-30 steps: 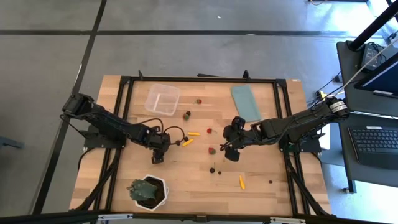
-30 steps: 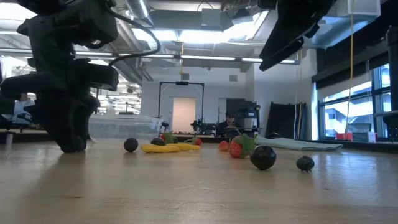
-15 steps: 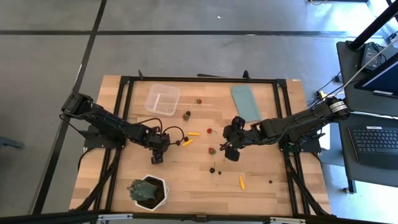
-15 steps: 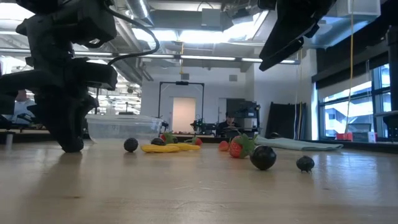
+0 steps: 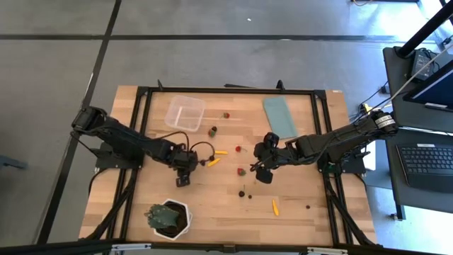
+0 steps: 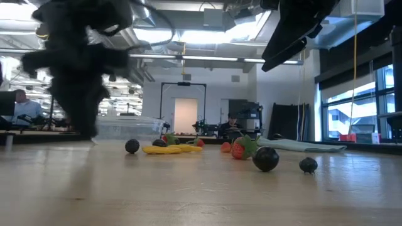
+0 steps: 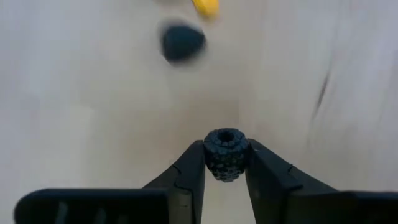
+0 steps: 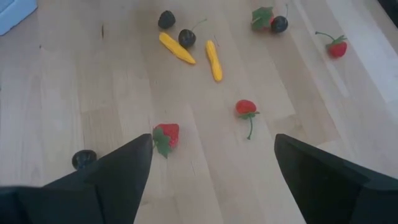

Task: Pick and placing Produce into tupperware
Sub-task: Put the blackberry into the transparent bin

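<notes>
Moved: left tool (image 5: 183, 177), wide apart a second ago, now clamped on a dark berry.
High view: tupperware (image 5: 185, 112) well apart; right tool (image 5: 260, 172) apart, waiting.
Left wrist: berry (image 7: 226, 153), dark, bumpy, pinched at its sides above the tabletop (image 7: 74, 124).

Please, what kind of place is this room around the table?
Probably a robotics lab or workshop: bare ceiling ducts, a person at a desk in the background, and a laptop on a cart beside the wooden table.
</notes>
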### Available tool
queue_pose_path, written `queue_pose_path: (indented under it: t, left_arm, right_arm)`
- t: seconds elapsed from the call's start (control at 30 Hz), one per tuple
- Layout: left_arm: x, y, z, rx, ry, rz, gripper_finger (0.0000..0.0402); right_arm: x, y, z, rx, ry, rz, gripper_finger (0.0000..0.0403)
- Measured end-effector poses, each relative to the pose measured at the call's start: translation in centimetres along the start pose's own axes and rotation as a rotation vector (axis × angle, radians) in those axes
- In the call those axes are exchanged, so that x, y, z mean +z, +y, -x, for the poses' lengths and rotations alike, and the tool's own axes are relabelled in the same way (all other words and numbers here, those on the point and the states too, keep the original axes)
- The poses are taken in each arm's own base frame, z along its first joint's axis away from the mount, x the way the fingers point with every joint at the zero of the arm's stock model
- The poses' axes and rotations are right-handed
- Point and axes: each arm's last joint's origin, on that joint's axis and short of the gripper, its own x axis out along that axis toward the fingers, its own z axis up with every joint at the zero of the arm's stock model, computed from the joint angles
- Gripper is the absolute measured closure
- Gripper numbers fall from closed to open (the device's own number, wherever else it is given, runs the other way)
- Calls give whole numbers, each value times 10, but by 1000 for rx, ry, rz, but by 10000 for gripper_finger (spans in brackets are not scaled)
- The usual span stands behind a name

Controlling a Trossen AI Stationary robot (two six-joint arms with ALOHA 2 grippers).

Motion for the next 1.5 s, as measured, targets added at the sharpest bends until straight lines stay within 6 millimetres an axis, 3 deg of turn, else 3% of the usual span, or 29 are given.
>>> queue_pose_path:
  t: [0.13,0.27,0.4,0.57,0.83,1.03,1.27,1.5]
  left_arm:
    - [26,4,20,46,-51,-29,319]
    - [46,20,47,229,-38,-75,317]
    - [61,44,73,383,4,-105,317]
    - [69,81,87,402,-10,-22,319]
    - [66,144,92,373,29,205,314]
    - [63,179,93,323,-14,388,319]
    - [66,192,82,327,-9,451,301]
    - [73,195,50,314,88,438,309]
  right_arm:
    - [0,0,0,0,0,-1,64]
    - [0,0,0,0,0,-1,64]
    - [0,0,0,0,0,-1,64]
    - [0,0,0,0,0,-1,64]
    - [1,0,0,0,-3,-4,64]
    - [3,-4,-2,-4,-15,-20,64]
    - [6,-9,-4,-16,-22,-37,64]
    - [7,-9,-4,-15,-28,-46,64]
